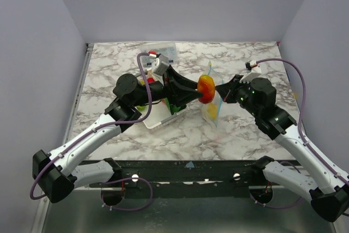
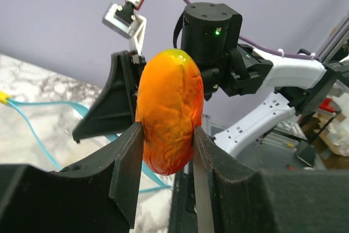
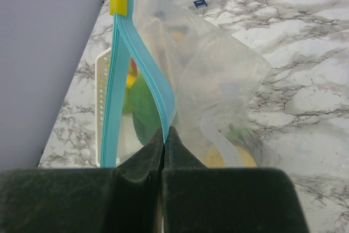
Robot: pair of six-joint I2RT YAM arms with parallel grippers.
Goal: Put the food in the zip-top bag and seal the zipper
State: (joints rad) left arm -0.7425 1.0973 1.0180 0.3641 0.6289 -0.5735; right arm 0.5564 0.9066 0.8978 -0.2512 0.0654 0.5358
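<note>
marble worktop point(image 1: 245, 135): left fingers point(image 1: 197, 96) pinch an orange fruit point(image 2: 169, 110), long axis crosswise to the pinch, just left of the bag point(image 3: 218, 80) mouth; right fingers point(image 3: 163, 154), pressed together, hold its zipper point(image 3: 115, 80) edge upright.

Orange food point(image 1: 206, 87) at zip-top bag point(image 1: 212, 112)

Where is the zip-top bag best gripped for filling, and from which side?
Take the zip-top bag by its blue zipper, pinched partway along one lip from the bag's right side, as the right hand does: that strip looks the firmest part, while the clear film is limp and would probably crumple.
</note>
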